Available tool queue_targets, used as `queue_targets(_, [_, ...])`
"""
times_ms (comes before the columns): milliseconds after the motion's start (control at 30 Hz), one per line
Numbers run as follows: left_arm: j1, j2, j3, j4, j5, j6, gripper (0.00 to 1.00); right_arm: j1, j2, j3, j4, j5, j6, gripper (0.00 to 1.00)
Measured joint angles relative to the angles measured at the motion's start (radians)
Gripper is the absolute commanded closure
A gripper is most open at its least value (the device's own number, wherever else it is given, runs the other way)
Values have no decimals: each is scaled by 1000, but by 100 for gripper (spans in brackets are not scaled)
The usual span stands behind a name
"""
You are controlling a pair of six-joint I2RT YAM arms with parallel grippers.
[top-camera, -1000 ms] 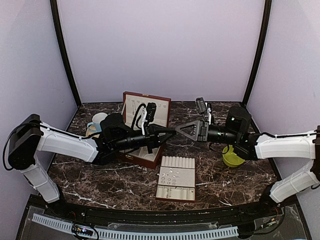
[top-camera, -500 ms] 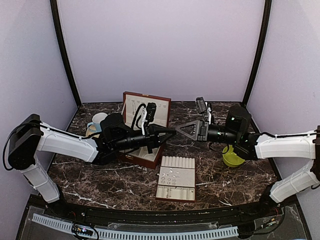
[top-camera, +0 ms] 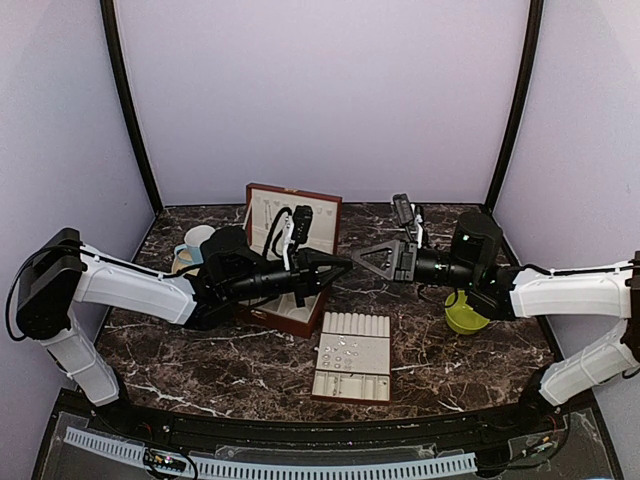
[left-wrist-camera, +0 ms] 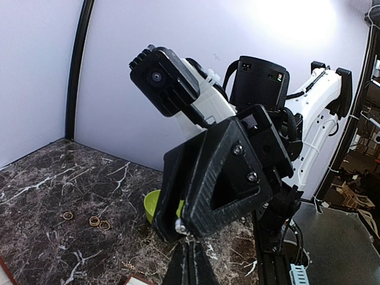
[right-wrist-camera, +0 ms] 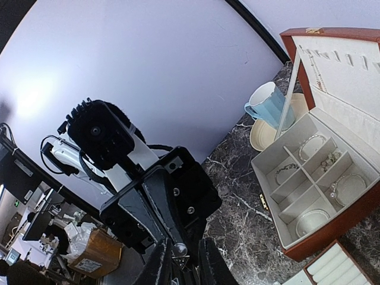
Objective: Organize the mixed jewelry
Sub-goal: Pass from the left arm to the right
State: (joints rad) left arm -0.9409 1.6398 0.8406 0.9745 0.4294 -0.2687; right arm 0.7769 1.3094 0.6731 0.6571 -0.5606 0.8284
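Sorting was partly done; loose pieces remained

Left pincer (top-camera: 342, 264) looked closed, right pincer (top-camera: 360, 260) slightly parted, grasp unclear; bracelets (right-wrist-camera: 312, 145) filled the jewelry box (right-wrist-camera: 329, 233) below the left pincer; small rings (left-wrist-camera: 95, 221) lay loose on the table (left-wrist-camera: 35, 190) beyond the right pincer.

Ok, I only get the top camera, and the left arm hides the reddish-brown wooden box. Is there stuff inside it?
Observer: Yes. The right wrist camera shows silvery hoop bracelets lying in separate cream-lined compartments of the reddish-brown wooden box.
Operator: And is any jewelry loose on the table?
Observer: The left wrist camera shows three small golden rings lying on the dark marble tabletop, left of the lime-green bowl in that view.
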Motion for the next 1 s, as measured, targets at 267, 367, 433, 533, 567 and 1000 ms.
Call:
queue_targets(267, [0,0,0,-5,-3,0,100,0,0,0,-3,7,0,86])
queue_targets(367, [0,0,0,-8,-4,0,100,0,0,0,-7,8,-1,86])
queue_targets(433, [0,0,0,-12,-5,0,100,0,0,0,-9,9,-2,84])
queue_targets(533, [0,0,0,-12,-8,0,100,0,0,0,-14,10,-6,80])
queue_targets(567, [0,0,0,-12,-10,0,100,0,0,0,-18,11,-7,79])
queue_targets(1000, [0,0,0,-32,-26,0,100,0,0,6,-53,12,-21,80])
